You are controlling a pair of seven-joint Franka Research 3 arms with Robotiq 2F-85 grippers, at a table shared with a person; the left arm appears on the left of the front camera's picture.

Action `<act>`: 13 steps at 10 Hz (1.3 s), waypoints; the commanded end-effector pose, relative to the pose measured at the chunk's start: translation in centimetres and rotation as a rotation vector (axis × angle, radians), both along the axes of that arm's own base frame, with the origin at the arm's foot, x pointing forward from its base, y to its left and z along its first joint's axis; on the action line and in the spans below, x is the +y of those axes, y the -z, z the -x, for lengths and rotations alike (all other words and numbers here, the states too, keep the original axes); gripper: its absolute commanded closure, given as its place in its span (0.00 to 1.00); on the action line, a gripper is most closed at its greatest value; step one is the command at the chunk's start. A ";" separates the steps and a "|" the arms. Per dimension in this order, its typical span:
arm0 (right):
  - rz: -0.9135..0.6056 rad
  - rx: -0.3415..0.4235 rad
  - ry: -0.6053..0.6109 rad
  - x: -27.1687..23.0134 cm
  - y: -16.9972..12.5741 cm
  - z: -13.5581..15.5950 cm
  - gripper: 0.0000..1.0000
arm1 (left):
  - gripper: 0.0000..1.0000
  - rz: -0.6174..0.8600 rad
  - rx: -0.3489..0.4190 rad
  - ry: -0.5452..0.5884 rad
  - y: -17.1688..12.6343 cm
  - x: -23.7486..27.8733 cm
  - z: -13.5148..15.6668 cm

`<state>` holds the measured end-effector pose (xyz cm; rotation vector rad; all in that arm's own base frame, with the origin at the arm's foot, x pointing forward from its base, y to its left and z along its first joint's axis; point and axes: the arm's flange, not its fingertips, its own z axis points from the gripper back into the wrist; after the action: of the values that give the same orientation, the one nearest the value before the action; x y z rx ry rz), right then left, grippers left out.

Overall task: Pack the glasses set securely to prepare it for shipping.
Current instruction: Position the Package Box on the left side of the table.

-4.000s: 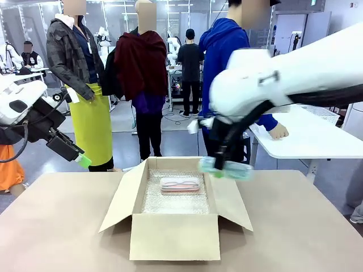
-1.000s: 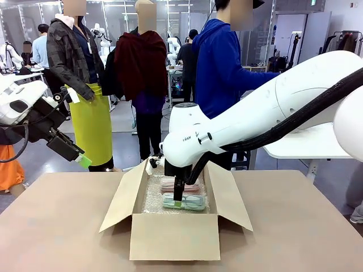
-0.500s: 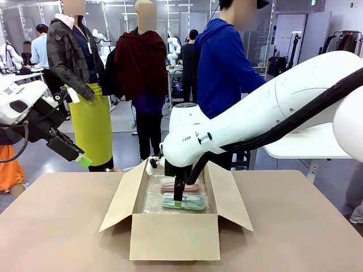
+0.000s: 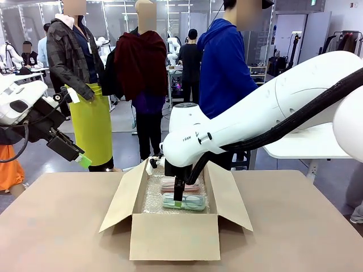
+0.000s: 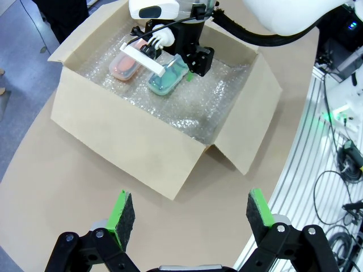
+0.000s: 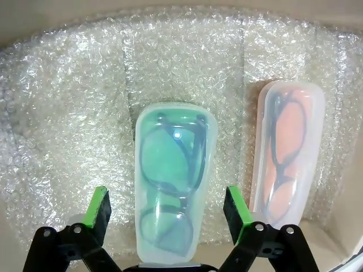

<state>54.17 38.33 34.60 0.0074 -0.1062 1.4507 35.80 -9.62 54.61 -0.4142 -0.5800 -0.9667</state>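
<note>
Now the right claw (image 6: 168, 207) is held spread inside the cardboard box (image 4: 173, 235), its pads (image 6: 100, 204) flanking the mint green case (image 6: 176, 170) without touching it; four seconds earlier that case was carried above the box flap. The pink case (image 6: 289, 153) is seen just beyond one pad, bare bubble wrap (image 6: 68, 124) beyond the other; the left claw (image 5: 187, 212) is held wide open over the desk (image 5: 68, 187).

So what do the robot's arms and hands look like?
The right arm and left arm are fat, smooth white tubes with black cables. The left hand and right hand are black, with two fingers tipped bright green.
</note>
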 end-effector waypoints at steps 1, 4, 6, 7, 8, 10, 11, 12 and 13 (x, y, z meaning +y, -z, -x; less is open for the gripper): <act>-0.003 -0.004 -0.002 0.0 0.0 0.1 0.00 | 0.00 0.018 -0.007 0.022 -0.1 0.3 -0.1; 0.004 -0.018 0.029 -0.2 -2.8 0.8 0.00 | 0.00 0.018 -0.007 0.022 -0.1 0.3 -0.1; -0.036 -0.051 0.130 -3.1 -7.8 2.2 0.00 | 0.00 0.018 -0.007 0.022 -0.1 0.3 -0.1; -0.041 -0.056 0.167 -4.4 -9.7 3.2 0.00 | 0.00 0.018 -0.007 0.022 -0.1 0.3 -0.1; -0.054 -0.052 0.229 -6.2 -11.1 4.3 0.00 | 0.00 0.018 -0.007 0.022 -0.1 0.3 -0.1; -0.154 -0.079 0.327 -9.8 -13.2 6.5 0.00 | 0.00 0.018 -0.007 0.022 -0.1 0.3 -0.1; -0.173 -0.087 0.392 -11.9 -14.1 7.6 0.00 | 0.00 0.018 -0.007 0.022 -0.1 0.3 -0.1; -0.206 -0.096 0.488 -14.5 -14.8 9.4 0.00 | 0.00 0.018 -0.007 0.022 -0.1 0.3 -0.1; -0.242 -0.109 0.588 -17.0 -15.1 11.5 0.00 | 0.00 0.018 -0.007 0.022 -0.1 0.3 -0.1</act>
<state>46.03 23.11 50.13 0.0912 -0.2887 0.9506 35.80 -9.62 54.62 -0.4132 -0.5800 -0.9665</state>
